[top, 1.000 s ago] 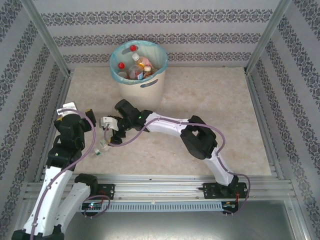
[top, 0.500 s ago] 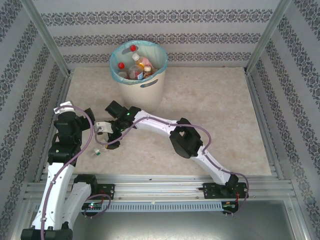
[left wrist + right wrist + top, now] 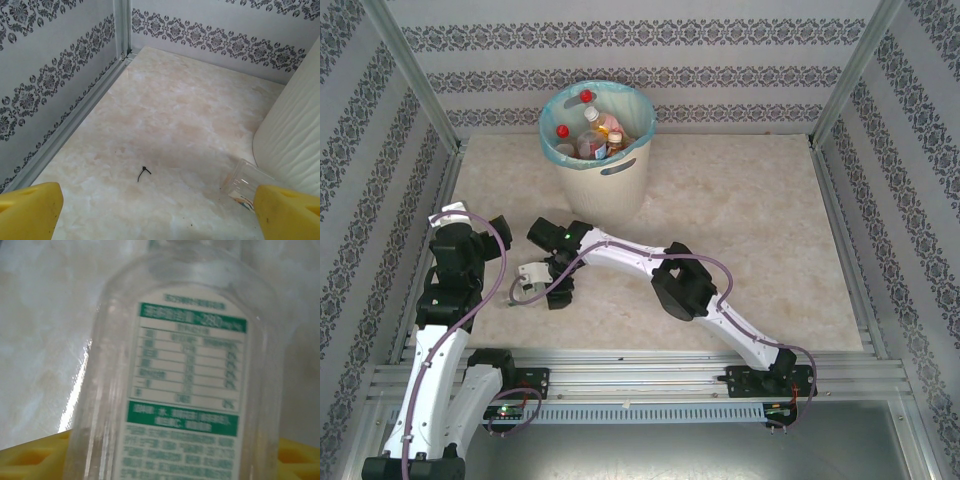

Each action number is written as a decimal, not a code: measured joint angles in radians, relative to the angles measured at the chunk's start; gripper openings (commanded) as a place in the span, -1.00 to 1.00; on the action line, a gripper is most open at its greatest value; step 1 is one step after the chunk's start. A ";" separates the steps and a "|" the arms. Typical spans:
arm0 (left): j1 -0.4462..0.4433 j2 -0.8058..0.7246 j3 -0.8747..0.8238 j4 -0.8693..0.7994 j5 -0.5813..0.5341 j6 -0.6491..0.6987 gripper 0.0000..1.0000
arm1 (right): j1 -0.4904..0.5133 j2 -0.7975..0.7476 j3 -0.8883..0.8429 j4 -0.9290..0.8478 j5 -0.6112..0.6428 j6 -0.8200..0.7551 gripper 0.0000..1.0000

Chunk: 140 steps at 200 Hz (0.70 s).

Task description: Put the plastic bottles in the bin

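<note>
Right gripper (image 3: 525,282) straddles a clear bottle (image 3: 185,365) lying at the table's (image 3: 750,200) 8 o'clock; I cannot tell whether it clamps it. Left gripper (image 3: 157,212) gapes wide. Bin (image 3: 610,178), at 11 o'clock, holds other bottles (image 3: 588,125).

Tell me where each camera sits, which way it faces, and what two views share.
Top external: above and behind the bases, looking down across the table to the bin; left arm and right arm show.
Left wrist: low, facing the back-left corner; left gripper open at the bottom corners.
Right wrist: close over a clear bottle, table behind it; right gripper flanks it.
Shared: top external and left wrist both show the bin.
</note>
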 measured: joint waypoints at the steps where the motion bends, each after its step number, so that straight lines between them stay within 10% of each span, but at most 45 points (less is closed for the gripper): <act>1: 0.000 0.000 0.000 0.000 0.001 0.000 0.97 | 0.000 0.000 0.000 0.000 0.002 0.002 0.32; 140: 0.001 0.069 0.157 0.068 0.206 0.028 0.71 | 0.000 -0.647 -0.937 0.476 0.079 0.304 -0.05</act>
